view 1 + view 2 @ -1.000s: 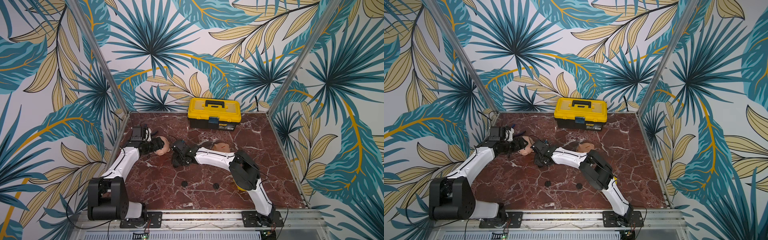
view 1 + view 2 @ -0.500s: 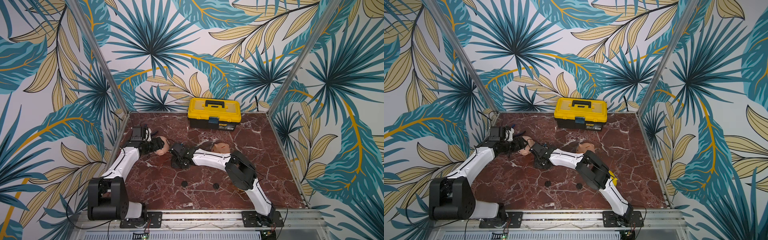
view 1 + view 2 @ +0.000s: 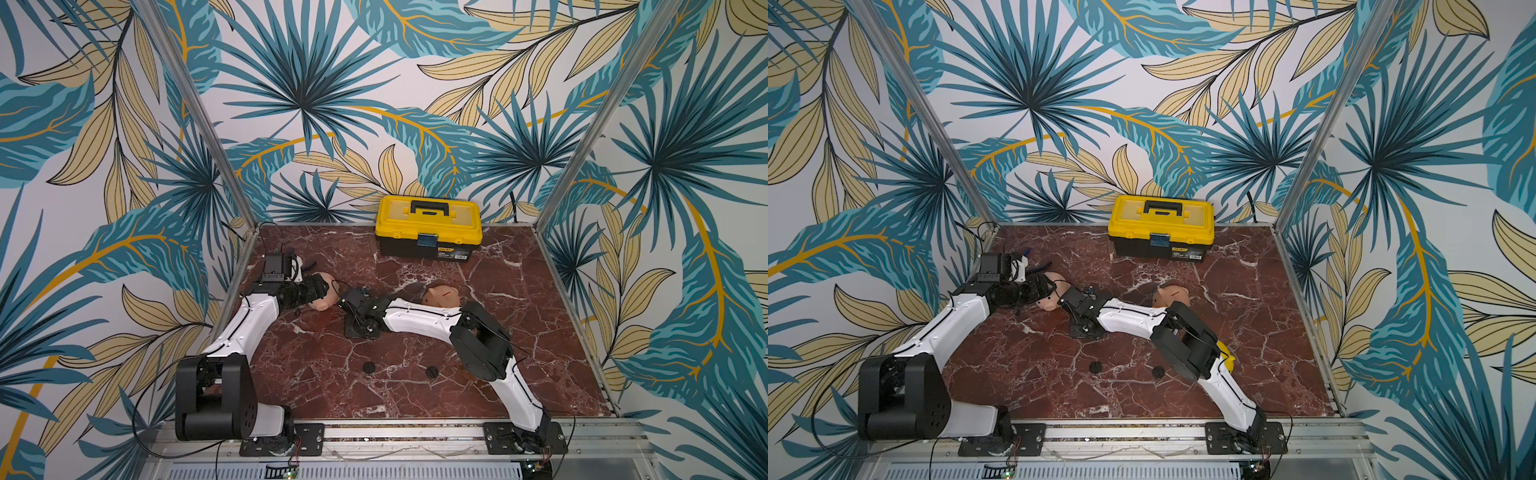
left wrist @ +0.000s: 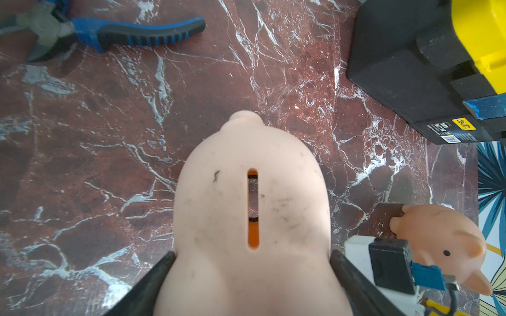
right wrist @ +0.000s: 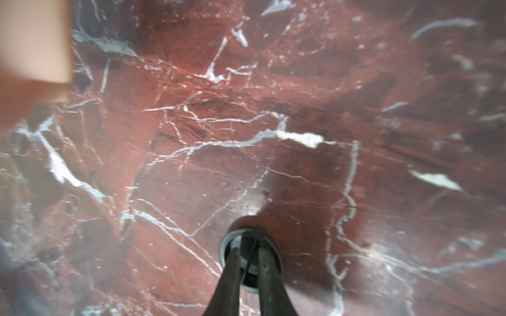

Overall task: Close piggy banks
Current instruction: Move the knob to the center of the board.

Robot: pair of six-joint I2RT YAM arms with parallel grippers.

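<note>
The right gripper (image 5: 247,246) points down at the red-brown, white-veined marble surface (image 5: 273,109). Its two dark fingers (image 5: 230,273) stand close together over a small black round disc (image 5: 249,279) lying on the surface. Whether they clamp it cannot be determined. A blurred pale pink plastic piggy bank (image 5: 32,41) sits well apart from the disc.

Only one printed label shows, and its words cannot be read.

The label (image 4: 454,130) sits on the black front wall of the toolbox (image 4: 410,68), low near one corner, ahead of the left gripper (image 4: 252,254) and well apart from it. It carries a small yellow brand patch with dark letters, lines of fine white print and a barcode. The letters are too small and turned to make out. In both top views the same label (image 3: 451,255) is only a blur.
</note>
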